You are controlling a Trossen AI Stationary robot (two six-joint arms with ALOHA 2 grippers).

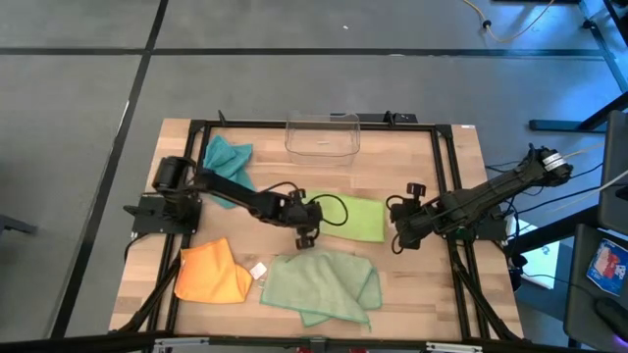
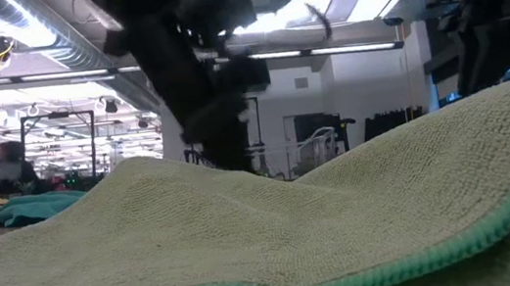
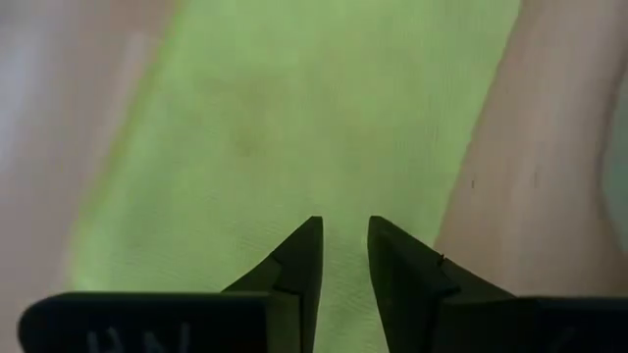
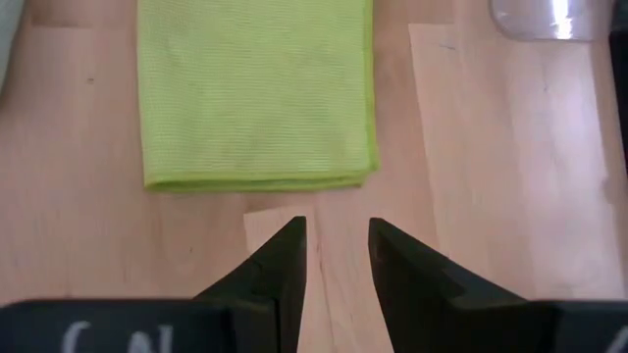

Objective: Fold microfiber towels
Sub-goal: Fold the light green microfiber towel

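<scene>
A folded lime green towel (image 1: 353, 216) lies flat at the table's middle. My left gripper (image 1: 304, 238) hangs over its left near corner, its fingers (image 3: 345, 230) a little apart above the lime cloth (image 3: 314, 108) with nothing between them. My right gripper (image 1: 400, 240) stands just right of the towel, fingers (image 4: 339, 230) a little apart over bare wood, the towel's folded edge (image 4: 255, 181) ahead of it. A rumpled pale sage towel (image 1: 319, 284) lies near the front edge, an orange one (image 1: 211, 275) at the front left and a teal one (image 1: 228, 157) at the far left.
A clear plastic bin (image 1: 322, 134) stands at the far edge, behind the lime towel. A small white tag (image 1: 258, 270) lies between the orange and sage towels. In the low view the sage towel (image 2: 296, 226) fills the foreground. Bare wood shows at the table's right (image 1: 461, 284).
</scene>
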